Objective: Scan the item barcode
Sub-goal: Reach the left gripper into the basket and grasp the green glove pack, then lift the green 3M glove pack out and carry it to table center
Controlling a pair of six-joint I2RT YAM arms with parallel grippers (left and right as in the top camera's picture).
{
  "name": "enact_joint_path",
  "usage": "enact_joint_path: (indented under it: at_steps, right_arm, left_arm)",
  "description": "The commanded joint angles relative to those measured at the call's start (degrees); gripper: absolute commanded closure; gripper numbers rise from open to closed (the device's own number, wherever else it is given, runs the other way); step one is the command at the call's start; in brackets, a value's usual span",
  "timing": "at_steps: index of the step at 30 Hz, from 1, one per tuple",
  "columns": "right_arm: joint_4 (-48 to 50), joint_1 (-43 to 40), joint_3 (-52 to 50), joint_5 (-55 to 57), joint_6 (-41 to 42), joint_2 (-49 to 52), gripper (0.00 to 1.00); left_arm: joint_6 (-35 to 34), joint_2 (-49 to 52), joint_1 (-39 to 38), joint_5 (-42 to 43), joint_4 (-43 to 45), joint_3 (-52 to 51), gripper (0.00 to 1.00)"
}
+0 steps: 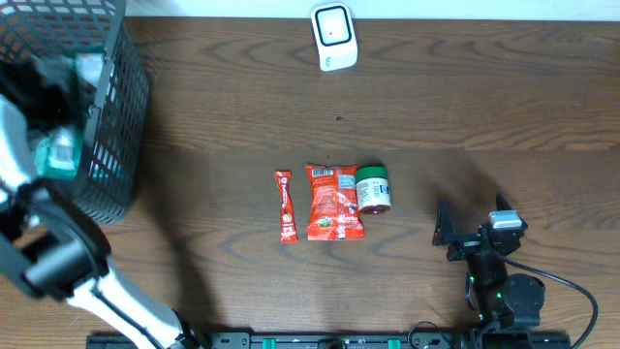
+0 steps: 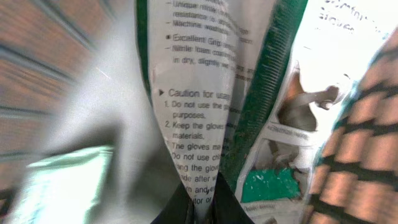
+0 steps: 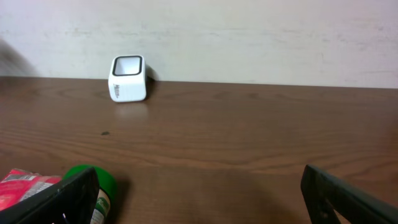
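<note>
The left pincer (image 2: 202, 202) is pressed together, pinching the lower edge of a white-and-green glove packet (image 2: 199, 93) with printed caution text, inside the black wire basket (image 1: 121, 116) at the bench's (image 1: 223, 87) far left corner. The right pincer (image 3: 199, 186) rests spread wide, near a green-lidded jar (image 1: 372, 189), red snack packet (image 1: 333, 201) and red sachet (image 1: 285, 206). The white barcode scanner (image 1: 334, 37) stands at the back edge.

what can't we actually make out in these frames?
Overhead: basket contents, blurred and under the left arm.
Left wrist: packet held by left gripper fills the frame; no barcode shows, surroundings smeared.
Right wrist: green-lidded jar and red pouch, cut by the bottom edge and a finger.
</note>
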Motion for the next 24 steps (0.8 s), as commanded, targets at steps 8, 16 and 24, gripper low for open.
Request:
enact_joint_path:
  at_steps: [8, 16, 24]
  right_arm:
    - [-0.22, -0.57, -0.07, 0.11, 0.13, -0.2, 0.01]
    - [-0.22, -0.57, -0.07, 0.11, 0.13, -0.2, 0.01]
    - [-0.22, -0.57, -0.07, 0.11, 0.13, -0.2, 0.01]
  left_arm:
    - [-17.92, -27.69, 0.94, -10.4, 4.9, 2.75, 0.93]
    - [-28.87, -45.0, -0.22, -2.64, -2.71, 2.73, 0.93]
    - [-30.38, -49.05, -11.17, 4.48, -24.35, 0.22, 0.93]
